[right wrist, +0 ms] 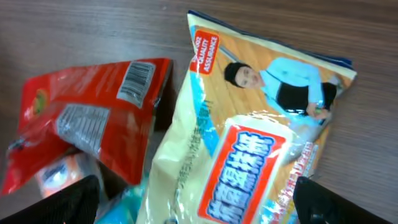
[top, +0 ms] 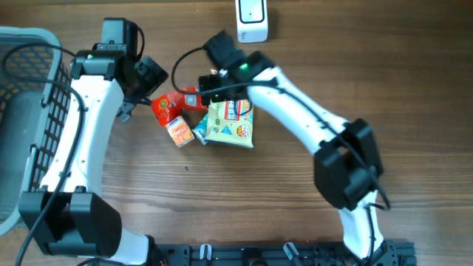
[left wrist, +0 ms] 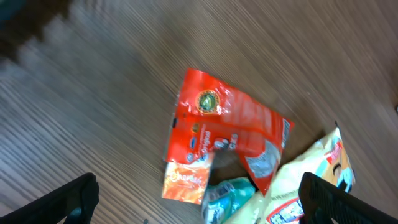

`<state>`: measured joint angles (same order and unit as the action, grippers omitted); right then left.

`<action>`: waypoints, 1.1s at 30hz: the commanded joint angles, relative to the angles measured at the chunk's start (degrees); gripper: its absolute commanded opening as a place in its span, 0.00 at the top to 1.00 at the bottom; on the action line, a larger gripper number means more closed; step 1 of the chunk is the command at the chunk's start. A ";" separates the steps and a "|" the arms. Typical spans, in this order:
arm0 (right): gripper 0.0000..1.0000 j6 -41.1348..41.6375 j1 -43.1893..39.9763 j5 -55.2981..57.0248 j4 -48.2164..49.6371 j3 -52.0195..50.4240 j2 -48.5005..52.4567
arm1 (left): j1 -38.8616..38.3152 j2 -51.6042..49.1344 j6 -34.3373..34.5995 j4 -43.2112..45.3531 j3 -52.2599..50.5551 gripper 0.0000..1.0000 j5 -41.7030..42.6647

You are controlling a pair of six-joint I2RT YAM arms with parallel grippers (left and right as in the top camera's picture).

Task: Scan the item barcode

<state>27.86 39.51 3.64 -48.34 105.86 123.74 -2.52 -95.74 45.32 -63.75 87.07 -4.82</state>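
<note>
Gaping empty, left claw [left wrist: 202, 199] and right claw [right wrist: 199, 205] hover over the red packet and the yellow packet.

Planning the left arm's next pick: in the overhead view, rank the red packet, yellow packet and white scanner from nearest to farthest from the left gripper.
1. Red packet, right beside the left gripper.
2. Yellow packet, mid-view, beyond the red one.
3. White scanner, at the view's top edge.

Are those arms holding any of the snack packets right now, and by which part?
Nothing is held. The left gripper is open over the red packet, the right gripper open over the yellow bag.
</note>
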 commanded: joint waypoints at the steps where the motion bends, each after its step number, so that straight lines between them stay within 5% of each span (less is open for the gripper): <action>1: 0.00 7.26 3.23 10.97 1.68 -0.35 4.48 | 0.83 -0.42 0.13 -0.28 -0.17 0.00 -1.29; 13: 0.02 9.81 3.54 16.13 2.78 -0.35 10.32 | 0.79 -0.70 0.13 -0.39 -0.94 0.00 -1.27; 15: 0.24 10.29 3.19 16.28 1.36 -0.35 10.47 | 0.79 -0.70 0.13 -0.42 -0.94 0.00 -1.27; 17: 0.35 11.34 2.60 16.02 0.59 -0.35 11.04 | 0.79 -0.70 0.13 -0.42 -0.94 0.00 -1.27; 22: 0.96 11.15 1.70 14.32 -1.38 0.31 11.17 | 0.79 -0.70 0.13 -0.42 -0.94 0.00 -1.27; 29: 0.96 3.58 0.70 9.84 -8.94 9.68 5.25 | 0.76 -0.70 -0.98 -0.61 -0.94 0.00 0.28; 33: 0.96 1.16 -5.22 -0.74 -11.52 9.68 2.25 | -1.14 -0.83 -15.10 3.06 -2.21 0.00 20.28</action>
<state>31.99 38.20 11.00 -58.98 113.97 128.22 -2.09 -95.74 38.59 -62.33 86.50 3.09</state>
